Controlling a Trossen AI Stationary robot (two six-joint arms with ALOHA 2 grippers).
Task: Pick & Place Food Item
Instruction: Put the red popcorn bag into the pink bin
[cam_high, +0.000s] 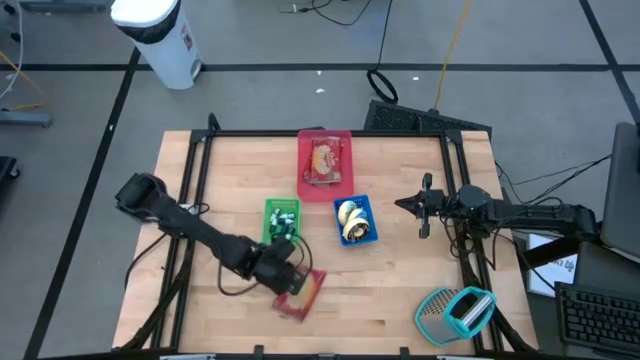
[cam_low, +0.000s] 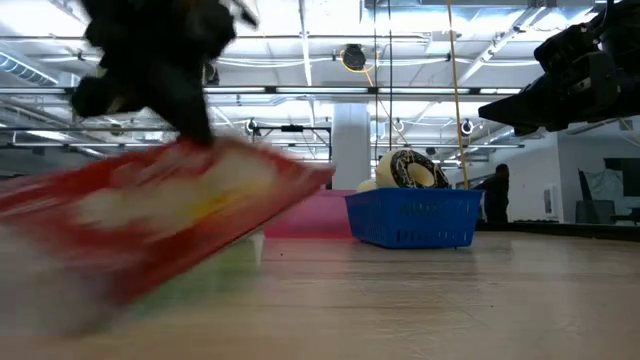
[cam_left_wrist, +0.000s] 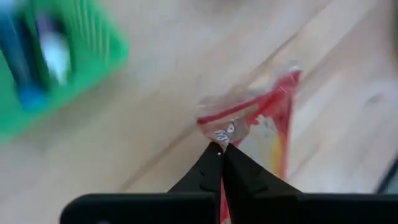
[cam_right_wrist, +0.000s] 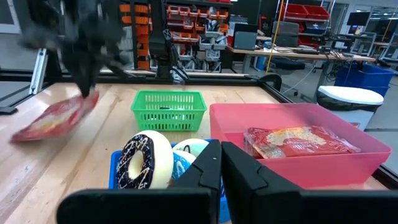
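Note:
A red food packet (cam_high: 305, 293) with a clear sealed end is near the table's front, tilted, with my left gripper (cam_high: 287, 274) shut on it. In the low view the packet (cam_low: 170, 210) slants down from the gripper. Behind it stand a green basket (cam_high: 282, 220), a blue basket (cam_high: 356, 221) with doughnuts, and a pink bin (cam_high: 325, 160) that holds another red packet (cam_right_wrist: 298, 142). My right gripper (cam_right_wrist: 221, 150) waits shut at the table's right side, above the table, touching nothing. My left gripper pinches the packet's clear sealed end (cam_left_wrist: 228, 129) between its two fingertips, coming from above at a slant. The packet (cam_right_wrist: 53, 118) hangs tilted below the fingers, its held end raised. Whether its lower end (cam_right_wrist: 22, 133) still rests on the table I cannot tell.
A teal and grey rack (cam_high: 456, 311) lies at the table's front right corner. Black frame rails (cam_high: 200, 170) run along the table's left and right sides. Bare wood (cam_high: 380, 290) lies between the packet and the rack.

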